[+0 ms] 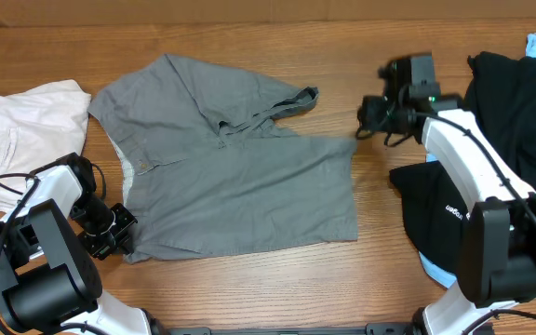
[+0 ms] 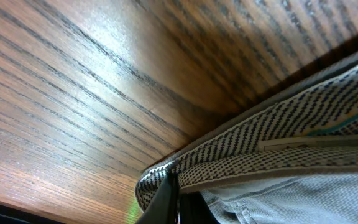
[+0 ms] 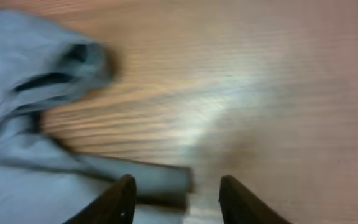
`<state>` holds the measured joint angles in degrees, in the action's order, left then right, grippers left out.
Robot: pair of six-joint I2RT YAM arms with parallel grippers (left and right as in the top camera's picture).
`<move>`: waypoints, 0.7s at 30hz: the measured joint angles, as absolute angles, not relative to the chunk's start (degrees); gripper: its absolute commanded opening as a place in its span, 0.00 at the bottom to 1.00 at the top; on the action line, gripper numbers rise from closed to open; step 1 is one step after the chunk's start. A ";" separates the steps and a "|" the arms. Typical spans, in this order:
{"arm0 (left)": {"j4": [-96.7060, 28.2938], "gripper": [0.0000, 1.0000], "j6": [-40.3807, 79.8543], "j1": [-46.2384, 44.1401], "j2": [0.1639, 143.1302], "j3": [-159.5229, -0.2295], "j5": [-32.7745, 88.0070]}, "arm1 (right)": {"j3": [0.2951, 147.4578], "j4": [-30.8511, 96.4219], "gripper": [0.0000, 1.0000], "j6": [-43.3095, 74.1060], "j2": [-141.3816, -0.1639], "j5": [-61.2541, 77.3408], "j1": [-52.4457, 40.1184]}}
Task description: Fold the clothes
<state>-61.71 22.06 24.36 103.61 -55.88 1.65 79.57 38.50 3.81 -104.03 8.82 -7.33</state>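
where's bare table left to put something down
Bare table runs along the near edge below the grey shorts, and in the narrow gap between them and the black clothes. The left is crowded by the cream shorts, the right by those black clothes.

left fingers (image 2: 164, 202) pinched shut; arm folded low | right fingers (image 3: 115, 204) apart; arm stretched forward

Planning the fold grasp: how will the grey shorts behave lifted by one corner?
Likely floppy: grey shorts lie flat with creases and a folded-over leg, so they should drape. Probably light, thin weave. Its waistband looks thicker, perhaps stiffer to pinch.
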 measured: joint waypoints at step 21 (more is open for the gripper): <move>-61.25 0.04 22.06 24.36 103.39 -55.88 0.82 | 105.71 36.77 0.93 -20.53 -130.52 3.73 -36.62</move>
<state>-61.25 22.06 24.36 103.39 -55.88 0.82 105.71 36.77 -20.53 -130.52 3.73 -36.62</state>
